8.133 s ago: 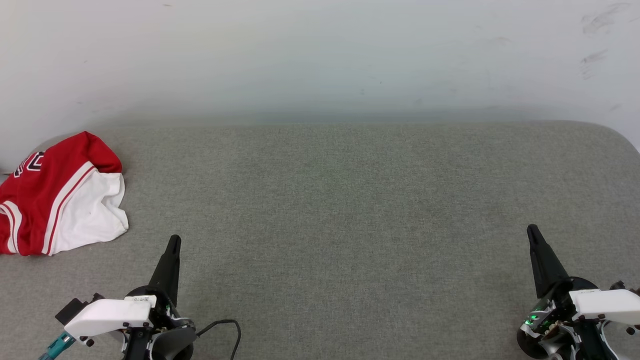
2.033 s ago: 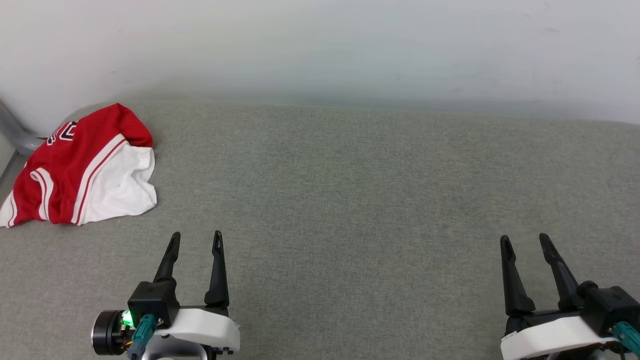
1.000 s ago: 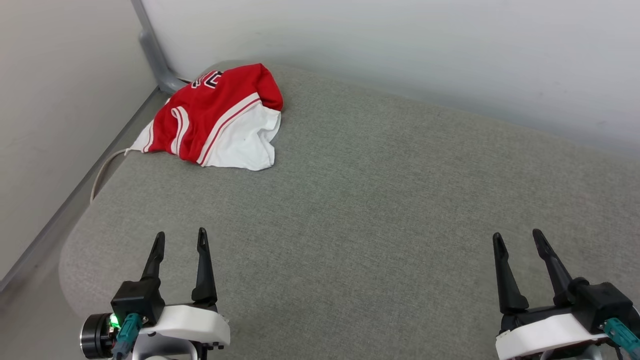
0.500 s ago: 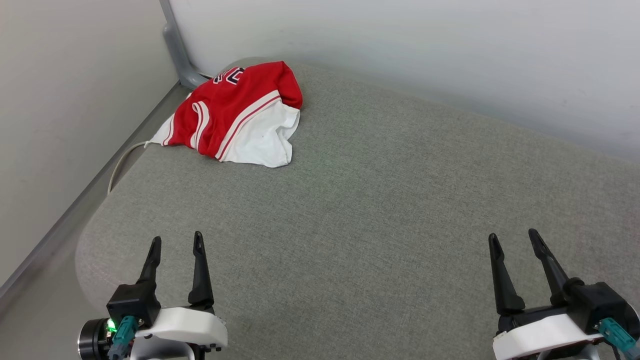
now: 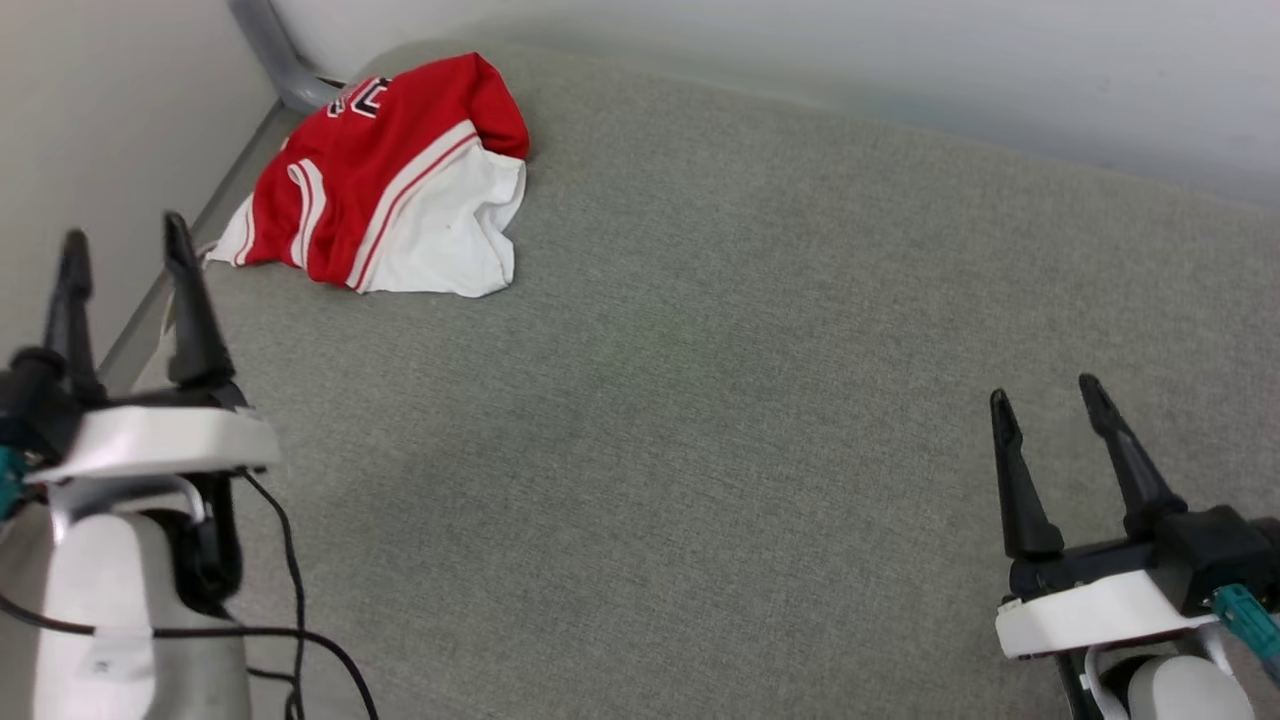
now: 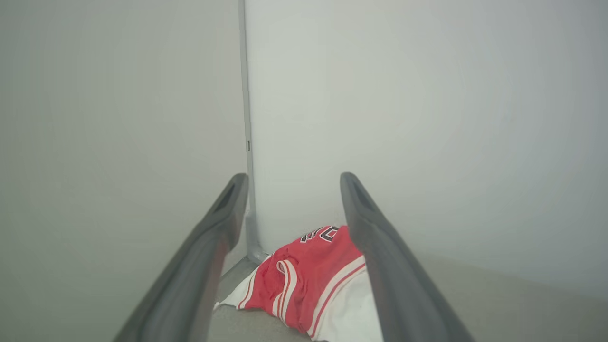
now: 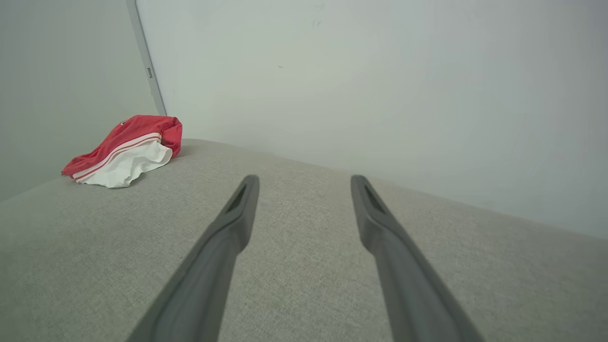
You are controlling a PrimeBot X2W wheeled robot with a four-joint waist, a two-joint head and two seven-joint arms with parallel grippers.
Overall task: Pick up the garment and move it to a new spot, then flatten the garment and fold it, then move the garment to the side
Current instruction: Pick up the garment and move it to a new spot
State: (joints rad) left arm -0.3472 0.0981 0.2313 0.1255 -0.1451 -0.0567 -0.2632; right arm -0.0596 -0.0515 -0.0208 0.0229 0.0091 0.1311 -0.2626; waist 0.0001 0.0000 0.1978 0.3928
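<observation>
Garment (image 5: 380, 190), a heap at far-left corner of cushion (image 5: 700, 400), well apart from both wide, empty jaws.

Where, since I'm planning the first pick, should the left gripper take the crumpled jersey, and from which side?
Likely the raised striped fold of the garment: it stands off the grey cushion, so it can be straddled. Bring the open left gripper down from the near side; the wall blocks the far side.

The left gripper (image 5: 123, 227) is rising and reaching ahead toward the shirt (image 5: 385, 185); the right gripper (image 5: 1043, 388) stays at about the same height as the view is shifting.
</observation>
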